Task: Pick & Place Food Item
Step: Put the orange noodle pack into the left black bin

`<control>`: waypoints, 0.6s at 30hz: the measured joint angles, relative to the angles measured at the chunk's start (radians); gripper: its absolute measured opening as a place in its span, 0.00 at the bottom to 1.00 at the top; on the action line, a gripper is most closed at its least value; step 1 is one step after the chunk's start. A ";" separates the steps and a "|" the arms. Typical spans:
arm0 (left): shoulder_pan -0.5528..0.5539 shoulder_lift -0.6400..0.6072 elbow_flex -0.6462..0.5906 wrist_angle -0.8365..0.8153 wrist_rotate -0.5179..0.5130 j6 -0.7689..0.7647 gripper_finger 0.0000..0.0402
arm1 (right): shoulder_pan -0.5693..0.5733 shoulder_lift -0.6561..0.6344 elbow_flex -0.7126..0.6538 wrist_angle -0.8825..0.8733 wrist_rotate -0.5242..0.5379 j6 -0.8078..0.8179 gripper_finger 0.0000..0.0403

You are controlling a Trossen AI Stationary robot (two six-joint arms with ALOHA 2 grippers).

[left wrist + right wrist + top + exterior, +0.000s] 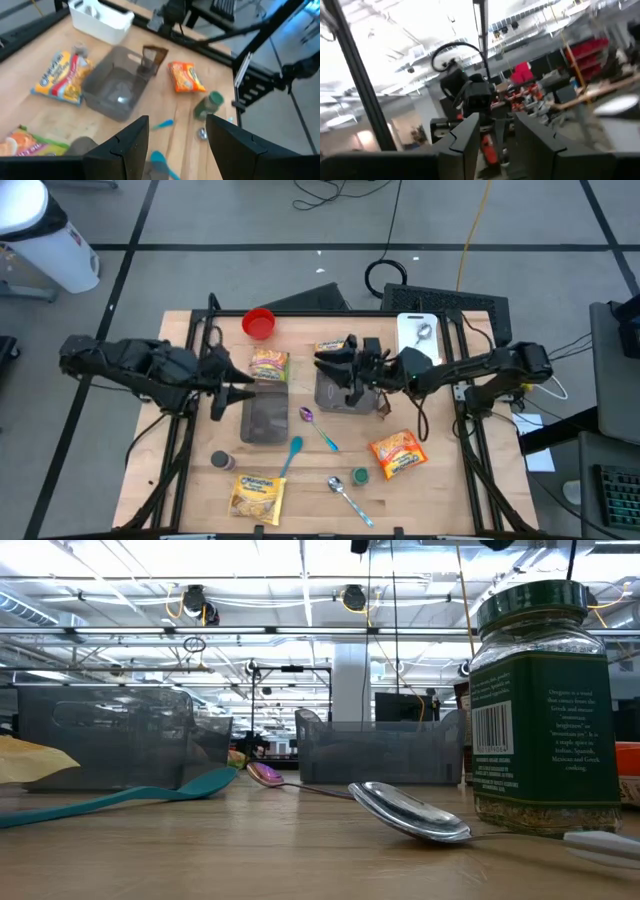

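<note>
While the desk (pixel 180 480) carries everything, 2 grey bins sit mid-desk: one (pixel 265 420) by the left hand (pixel 243 392), whose fingers stand apart on nothing, the other (pixel 335 388) under the right hand (pixel 333 361); whether that one grips anything I cannot tell. An orange noodle packet (pixel 397 453) lies near the right bin, a yellow packet (pixel 256 496) at the front edge, beside a teal spoon (pixel 348 498).

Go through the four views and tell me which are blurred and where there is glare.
High view: sharp, evenly lit. Low view: the green-lidded jar and metal spoon are crisp, the ceiling lights glare. Left wrist view: softly blurred over the grey bin and noodle packets. Right wrist view: heavily smeared, with bright ceiling glare.
</note>
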State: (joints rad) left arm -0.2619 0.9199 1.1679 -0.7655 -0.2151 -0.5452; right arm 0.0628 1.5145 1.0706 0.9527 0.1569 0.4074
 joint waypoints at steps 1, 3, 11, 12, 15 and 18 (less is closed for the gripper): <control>-0.013 0.011 0.000 -0.005 -0.003 -0.010 0.52 | 0.000 0.006 0.000 -0.001 0.000 0.037 0.28; -0.037 0.035 0.000 -0.022 -0.003 -0.028 0.52 | 0.000 0.012 0.000 -0.017 0.000 0.085 0.28; -0.095 0.149 0.000 -0.024 0.007 -0.043 0.52 | 0.005 0.019 0.000 -0.081 -0.005 0.122 0.29; -0.100 0.163 0.000 -0.025 0.017 -0.043 0.52 | 0.007 0.019 0.000 -0.083 -0.018 0.129 0.29; -0.104 0.198 0.000 -0.024 0.071 -0.044 0.52 | 0.006 0.012 -0.002 -0.078 -0.095 0.133 0.29; -0.105 0.227 0.000 -0.017 0.116 -0.064 0.52 | 0.007 0.011 -0.002 -0.060 -0.147 0.178 0.29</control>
State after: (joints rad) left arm -0.3672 1.1464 1.1675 -0.7827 -0.0995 -0.6088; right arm 0.0696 1.5256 1.0691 0.8932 0.0102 0.5857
